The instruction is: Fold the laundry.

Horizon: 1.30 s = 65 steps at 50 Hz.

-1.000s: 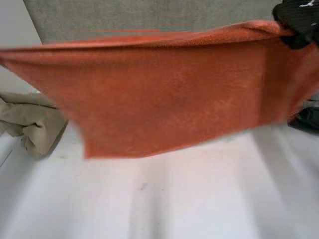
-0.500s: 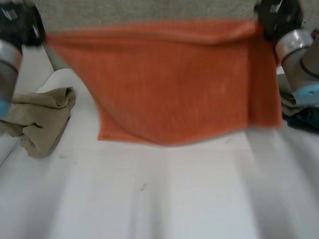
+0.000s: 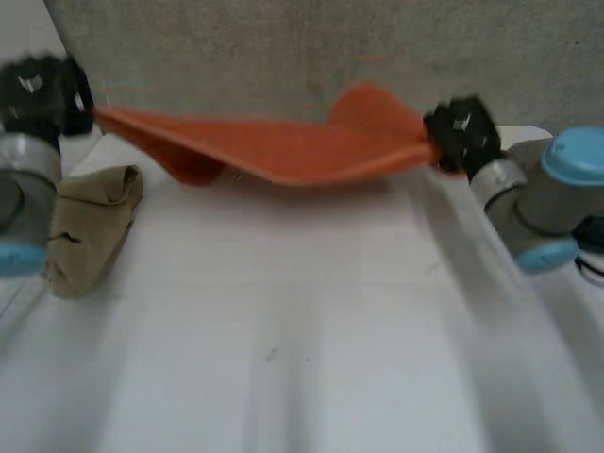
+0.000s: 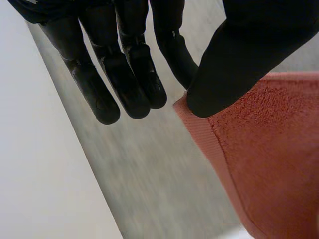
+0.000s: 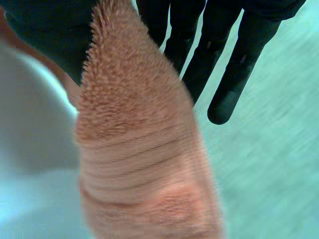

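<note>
Left hand (image 3: 40, 90) pinching towel (image 3: 283, 156), right hand (image 3: 462, 132) likewise, arms apart

Plain orange towel (image 3: 283, 156), beige cloth (image 3: 90, 222), white table (image 3: 302, 330), black left hand (image 3: 38, 90), black right hand (image 3: 461, 132)

Hands are matte black all over, with a small pale mark on the back of both the left hand (image 3: 38, 90) and right hand (image 3: 462, 132). Fingers (image 4: 124, 74) are chunky, segmented and round-tipped. Left arm (image 3: 24, 198) and right arm (image 3: 528, 203) are fat grey tubes with light-blue caps (image 3: 578, 156).
</note>
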### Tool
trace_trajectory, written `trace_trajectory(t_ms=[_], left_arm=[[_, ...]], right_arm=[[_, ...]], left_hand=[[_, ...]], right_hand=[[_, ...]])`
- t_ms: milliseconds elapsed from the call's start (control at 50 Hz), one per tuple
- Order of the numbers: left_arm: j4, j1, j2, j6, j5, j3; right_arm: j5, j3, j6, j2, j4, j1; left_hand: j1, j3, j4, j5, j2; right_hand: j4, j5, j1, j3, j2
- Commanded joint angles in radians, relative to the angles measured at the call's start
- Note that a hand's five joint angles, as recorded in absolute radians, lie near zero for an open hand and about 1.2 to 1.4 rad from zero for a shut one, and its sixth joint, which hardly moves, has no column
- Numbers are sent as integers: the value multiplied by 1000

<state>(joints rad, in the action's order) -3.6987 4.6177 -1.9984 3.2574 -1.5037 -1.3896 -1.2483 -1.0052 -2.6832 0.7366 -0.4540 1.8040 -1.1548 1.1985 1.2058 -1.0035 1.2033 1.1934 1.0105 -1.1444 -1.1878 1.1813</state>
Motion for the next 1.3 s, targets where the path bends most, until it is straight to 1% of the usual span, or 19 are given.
trace_trajectory(t_ms=[20, 160, 220, 380, 400, 420, 460, 480, 620, 680, 720, 780, 800, 820, 860, 960, 1020, 1180, 1300], left_arm=[[-208, 23, -23, 76, 83, -265], [-227, 50, 1, 81, 109, -325], [-193, 64, 27, 71, 109, -335], [-84, 84, 113, 62, 115, -382], [-70, 88, 125, 65, 117, -391], [-44, 96, 148, 65, 122, -408], [-18, 104, 173, 65, 129, -427], [9, 111, 202, 65, 143, -445], [135, 147, 309, 91, 230, -520], [213, 174, 363, 133, 281, -549], [285, 199, 400, 168, 318, -566], [371, 233, 438, 212, 350, -579], [432, 259, 463, 237, 368, -583], [462, 271, 473, 248, 379, -586], [517, 291, 492, 266, 401, -586], [660, 351, 550, 304, 479, -595], [700, 366, 572, 312, 497, -595], [876, 400, 658, 382, 510, -566], [974, 371, 633, 505, 493, -551]], right_arm=[[-10, -92, 13, -54, 147, -6], [-33, -70, 11, -89, 285, -32], [-49, -58, 5, -95, 305, -52], [-125, -76, -4, -56, 308, -97], [-146, -93, 0, -36, 319, -103], [-154, -104, 3, -25, 325, -107], [-160, -127, 3, 1, 333, -118], [-155, -153, 8, 26, 333, -133], [-56, -257, 109, 119, 342, -166], [-51, -315, 207, 177, 382, -181], [-42, -352, 249, 233, 417, -211], [-20, -383, 275, 273, 452, -235], [-8, -400, 296, 296, 478, -244], [-2, -409, 305, 305, 494, -250], [19, -427, 324, 323, 514, -262], [92, -470, 406, 356, 598, -299], [92, -484, 462, 369, 665, -311], [95, -532, 744, 507, 1194, -383], [135, -494, 800, 483, 1187, -370]], left_hand=[[-242, 198, 190, -218, 193], [-242, 198, 190, -218, 193], [-242, 198, 190, -218, 193], [-242, 198, 190, -218, 193], [-242, 198, 190, -218, 193], [-242, 198, 190, -218, 193], [-242, 198, 190, -218, 193], [-242, 198, 190, -218, 193], [-242, 198, 190, -218, 193], [-242, 198, 190, -218, 193], [-242, 198, 190, -218, 193], [-242, 198, 190, -218, 193], [-242, 198, 190, -218, 193], [-242, 198, 190, -218, 193], [-242, 198, 190, -218, 193], [-242, 198, 190, -218, 193], [-242, 198, 190, -218, 193], [-242, 198, 190, -218, 193], [-242, 198, 190, -218, 193]], right_hand=[[-274, -266, 225, 269, -262], [-276, -268, 227, 271, -264], [201, 210, -250, -207, 214], [203, 211, -252, -209, 215], [-132, -123, 83, 126, -120], [-251, -243, 202, 246, -239], [-10, -2, -39, 5, 2], [201, 209, -250, -206, 213], [203, 211, -252, -209, 215], [-205, -197, 156, 199, -193], [200, 208, -249, -205, 212], [203, 211, -252, -209, 215], [-120, -112, 71, 114, -108], [-182, -173, 133, 176, -169], [202, 210, -251, -208, 214], [203, 211, -252, -209, 215], [203, 211, -252, -209, 215], [203, 211, -252, -209, 215], [203, 211, -252, -209, 215]])
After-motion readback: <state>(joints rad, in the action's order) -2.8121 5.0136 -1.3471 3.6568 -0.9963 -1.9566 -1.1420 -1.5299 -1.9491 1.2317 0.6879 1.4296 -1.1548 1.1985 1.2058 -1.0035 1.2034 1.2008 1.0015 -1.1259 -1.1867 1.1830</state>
